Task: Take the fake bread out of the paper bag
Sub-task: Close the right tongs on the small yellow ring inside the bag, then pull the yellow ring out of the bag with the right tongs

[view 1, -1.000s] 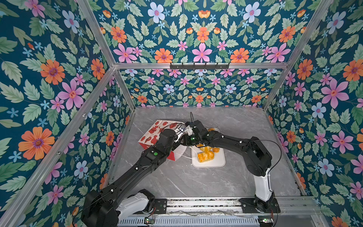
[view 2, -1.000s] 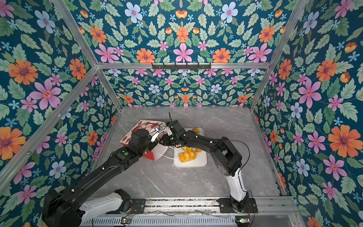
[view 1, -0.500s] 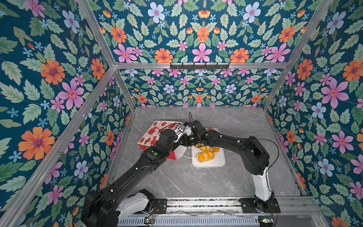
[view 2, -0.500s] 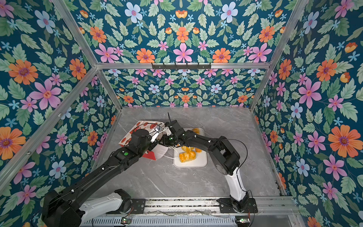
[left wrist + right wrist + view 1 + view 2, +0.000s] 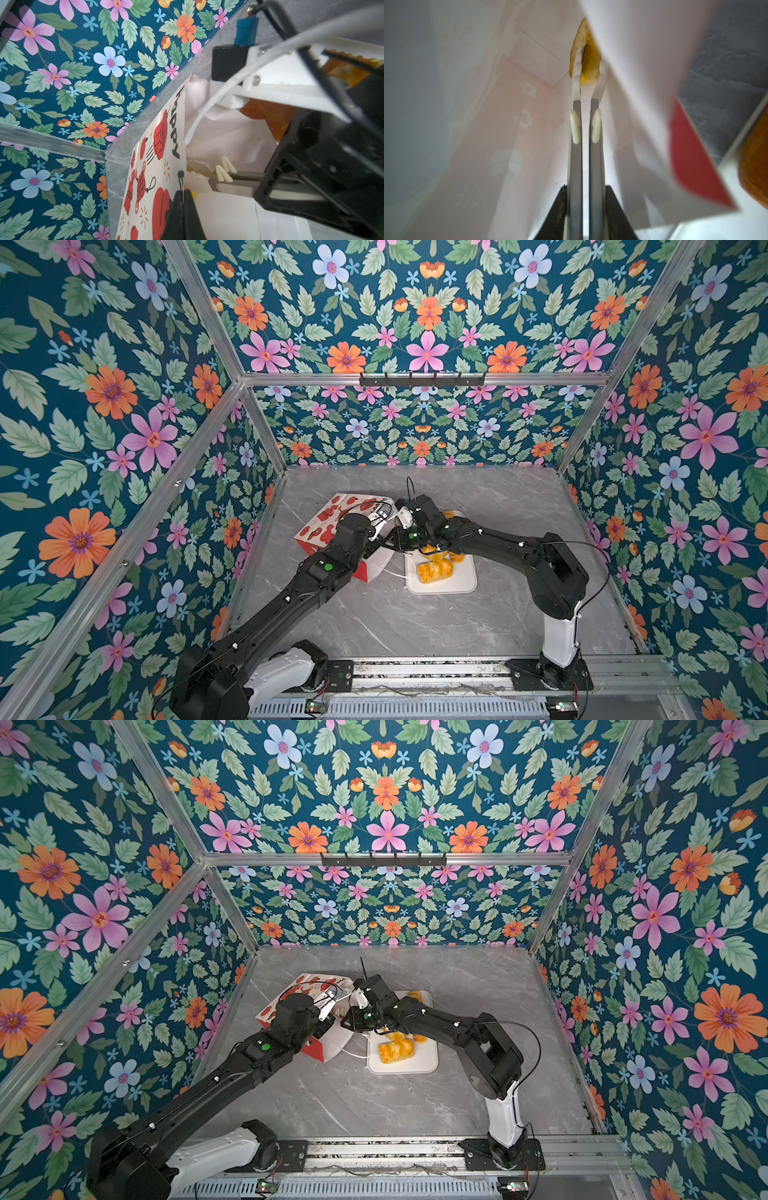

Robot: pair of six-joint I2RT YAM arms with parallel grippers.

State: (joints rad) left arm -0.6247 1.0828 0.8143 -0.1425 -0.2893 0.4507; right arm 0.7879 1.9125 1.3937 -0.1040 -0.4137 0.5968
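The paper bag [image 5: 332, 516] [image 5: 293, 990] lies on its side at the table's back left, red and white outside, mouth toward the tray. My left gripper [image 5: 183, 192] is shut on the bag's upper rim and holds the mouth open. My right gripper [image 5: 589, 60] reaches deep into the white inside of the bag. Its long grey fingers with white tips are shut on a golden-yellow piece of fake bread [image 5: 588, 71]. In both top views those tips are hidden in the bag. More fake bread [image 5: 434, 570] [image 5: 397, 1050] lies on the white tray [image 5: 461, 585].
The white tray [image 5: 424, 1063] sits right next to the bag's mouth, under the right forearm. A white cord handle [image 5: 395, 572] trails between bag and tray. Flowered walls close in the grey marble table [image 5: 415, 626] on three sides.
Both arms stay at the bag's mouth, nearly unmoved. The bag's far end has shifted slightly.
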